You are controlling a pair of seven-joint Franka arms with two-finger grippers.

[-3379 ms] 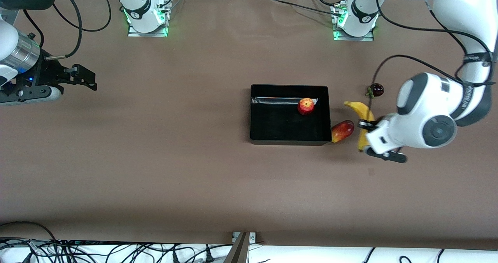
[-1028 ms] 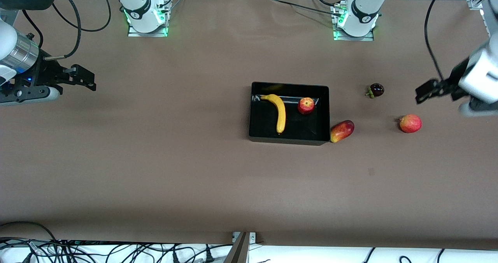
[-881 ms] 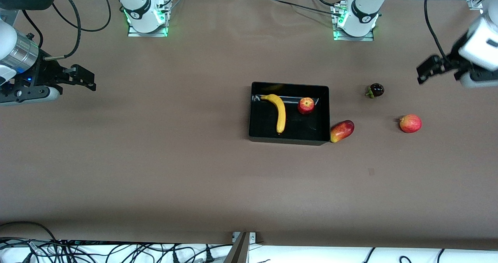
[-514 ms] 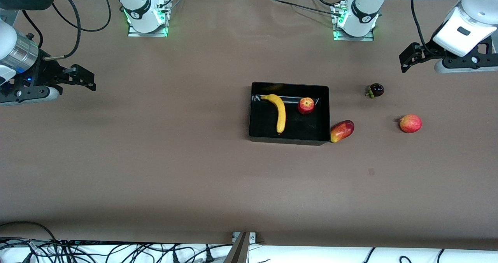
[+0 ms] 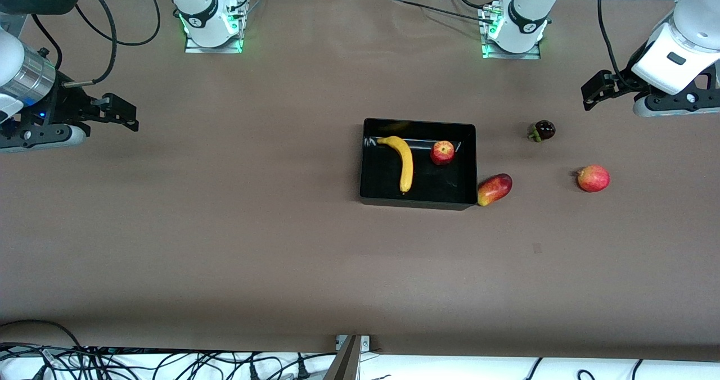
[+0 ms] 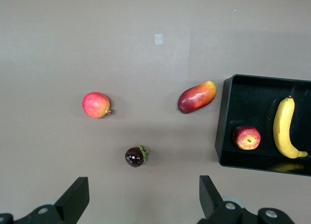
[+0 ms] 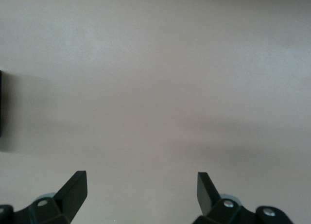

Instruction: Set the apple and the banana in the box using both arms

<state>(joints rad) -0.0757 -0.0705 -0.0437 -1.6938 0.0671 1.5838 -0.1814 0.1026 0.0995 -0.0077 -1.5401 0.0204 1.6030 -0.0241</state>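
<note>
Left claw [image 5: 596, 89] now higher, wide, empty; curved yellow banana [image 5: 403, 162] beside red apple [image 5: 442, 152] in box [image 5: 418, 202]

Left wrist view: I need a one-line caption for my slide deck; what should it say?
Open left gripper over the table, apple and banana in the box, three other fruits outside it.

You see two white jointed arms with black bands and black cables, and green lights glow at their bases. The right arm [image 5: 22, 82] has a silver wrist ring with a small blue light. The left arm [image 5: 675, 59] has a white wrist housing.
</note>
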